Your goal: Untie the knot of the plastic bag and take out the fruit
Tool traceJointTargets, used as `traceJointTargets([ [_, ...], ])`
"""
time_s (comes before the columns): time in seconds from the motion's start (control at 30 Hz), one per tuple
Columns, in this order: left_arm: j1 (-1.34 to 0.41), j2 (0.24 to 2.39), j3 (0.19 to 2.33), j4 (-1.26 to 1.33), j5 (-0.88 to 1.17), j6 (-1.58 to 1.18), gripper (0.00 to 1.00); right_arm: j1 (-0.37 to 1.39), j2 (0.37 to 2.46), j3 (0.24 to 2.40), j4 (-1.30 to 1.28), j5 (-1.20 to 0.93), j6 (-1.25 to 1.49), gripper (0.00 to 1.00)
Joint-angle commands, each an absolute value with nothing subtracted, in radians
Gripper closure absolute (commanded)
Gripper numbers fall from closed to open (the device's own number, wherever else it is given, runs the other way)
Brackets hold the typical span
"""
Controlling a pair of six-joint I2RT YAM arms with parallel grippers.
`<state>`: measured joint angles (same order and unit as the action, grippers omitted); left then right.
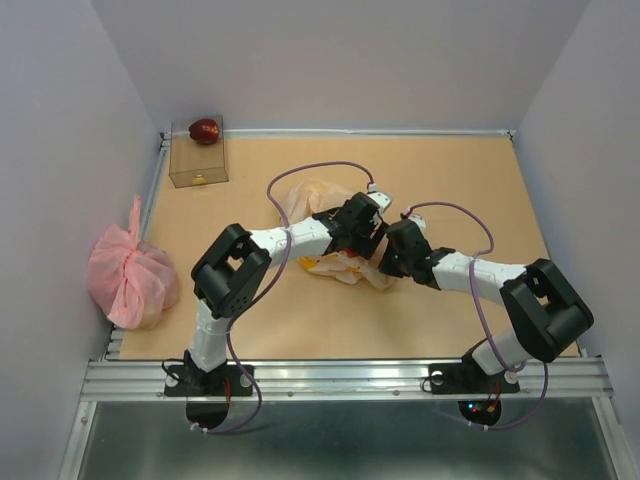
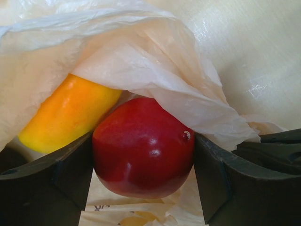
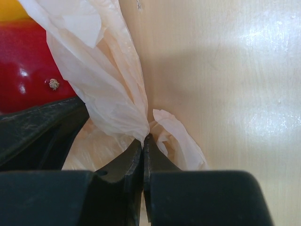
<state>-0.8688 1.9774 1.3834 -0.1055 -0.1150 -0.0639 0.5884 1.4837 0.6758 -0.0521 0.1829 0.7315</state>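
The pale peach plastic bag [image 1: 345, 262] lies open mid-table between both grippers; no knot shows. My left gripper [image 2: 143, 162] reaches into the bag's mouth, shut on a round red fruit [image 2: 143, 146], a finger against each side. An orange-yellow oval fruit [image 2: 66, 113] lies behind it under the bag film [image 2: 141, 61]. My right gripper [image 3: 143, 141] is shut on a pinched edge of the bag [image 3: 108, 94] and holds it up; the red fruit [image 3: 28, 66] shows at its left. In the top view the left gripper [image 1: 360, 235] and right gripper [image 1: 392, 250] meet over the bag.
A clear box [image 1: 198, 160] at the far left corner has a red fruit [image 1: 204, 130] on it. A pink crinkled bag [image 1: 130, 275] lies on the table at its left edge. White walls stand round three sides.
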Motion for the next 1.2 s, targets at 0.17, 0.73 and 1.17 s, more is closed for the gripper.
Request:
traceJointTargets([
  [0.17, -0.865, 1.791, 1.359, -0.103, -0.129, -0.095, 0.61, 0.586, 1.474, 0.652, -0.032, 0.195, 0.735, 0.94],
  [0.73, -0.333, 1.534, 1.445, -0.121, -0.081, -0.403, 0.62, 0.586, 1.451, 0.669, -0.032, 0.238, 0.675, 0.94],
  [1.17, 0.043, 1.931, 1.675, 0.021, -0.097, -0.726, 0.49, 0.584, 1.430, 0.707, -0.043, 0.233, 0.591, 0.94],
])
